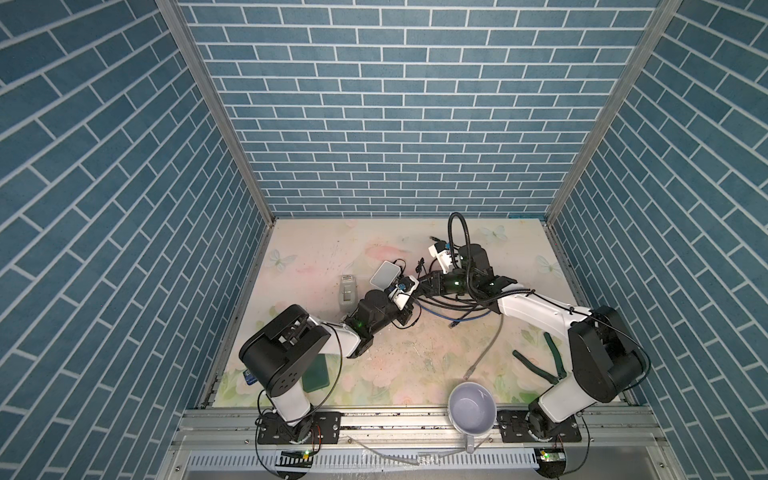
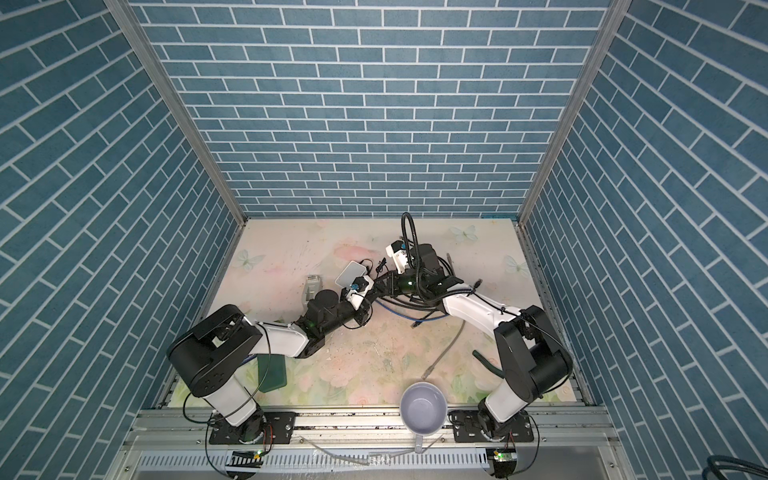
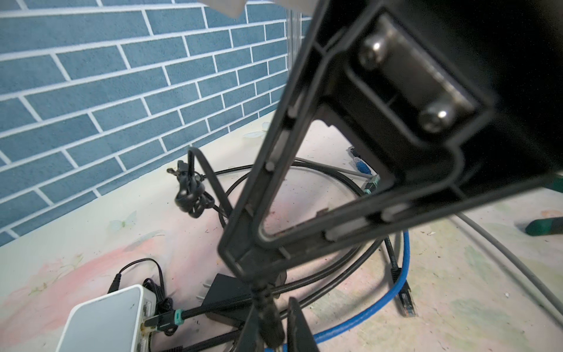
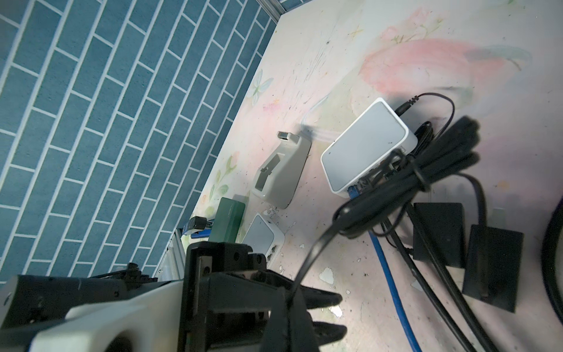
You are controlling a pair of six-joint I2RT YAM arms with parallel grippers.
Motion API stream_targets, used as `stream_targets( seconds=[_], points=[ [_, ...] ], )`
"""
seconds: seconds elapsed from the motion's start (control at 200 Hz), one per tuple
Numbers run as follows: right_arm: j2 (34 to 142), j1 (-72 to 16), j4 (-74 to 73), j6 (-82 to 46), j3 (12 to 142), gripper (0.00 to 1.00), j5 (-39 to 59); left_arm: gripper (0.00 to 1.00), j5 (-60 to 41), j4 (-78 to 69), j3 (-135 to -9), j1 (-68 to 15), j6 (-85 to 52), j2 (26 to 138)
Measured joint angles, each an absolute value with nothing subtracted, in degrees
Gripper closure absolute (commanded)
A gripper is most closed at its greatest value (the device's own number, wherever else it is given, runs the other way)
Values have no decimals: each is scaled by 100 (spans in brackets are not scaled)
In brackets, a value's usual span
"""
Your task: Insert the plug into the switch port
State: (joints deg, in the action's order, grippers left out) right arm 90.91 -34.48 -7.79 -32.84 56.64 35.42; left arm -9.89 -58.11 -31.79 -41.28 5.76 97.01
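Teal-collared black plug (image 3: 164, 318) sat at a port of the white plastic switch (image 3: 103, 320), seemingly entered, seating unproven; left claw (image 3: 273, 307) straddled the braided cable (image 3: 213, 306), grip impossible to tell; right claw (image 4: 339, 314) pinched a thin black cord (image 4: 309, 259).

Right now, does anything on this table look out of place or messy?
Yes. The lavender mug straddles the front rail, partly off the mat, handle hanging outward; it could get knocked off. Black, blue and grey cables lie tangled beside the white switch, and pale flecks litter the mat.
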Motion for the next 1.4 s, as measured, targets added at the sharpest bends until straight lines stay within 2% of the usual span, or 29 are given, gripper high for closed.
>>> stream_targets(
  seconds=[0.125,0.27,0.515,0.72,0.955,1.135,1.225,1.305,1.4],
  points=[
    [9091,-3448,-779,-3284,5664,100,3540,95,-993,-5822,-3179,-4123,587,9714],
    [9091,-3444,-779,-3282,5664,100,3535,95,-1013,-5822,-3179,-4123,580,9714],
    [9091,-3446,-692,-3214,5664,82,3494,95,-1052,-5819,-3179,-4125,582,9714],
    [9091,-3520,-460,-3057,5664,80,3411,95,-1063,-5819,-3179,-4125,580,9714],
    [9091,-3575,-338,-2939,5664,91,3277,96,-1083,-5822,-3179,-4125,580,9714],
    [9091,-3575,-320,-2886,5664,94,3227,96,-1096,-5819,-3179,-4123,580,9714],
    [9094,-3575,-311,-2867,5673,100,3223,95,-1096,-5819,-3179,-4123,580,9714],
    [9102,-3575,-301,-2867,5686,100,3223,87,-1094,-5819,-3179,-4121,578,9714],
    [9115,-3575,-303,-2864,5695,100,3216,66,-1094,-5835,-3164,-4123,534,9714]
  ],
)
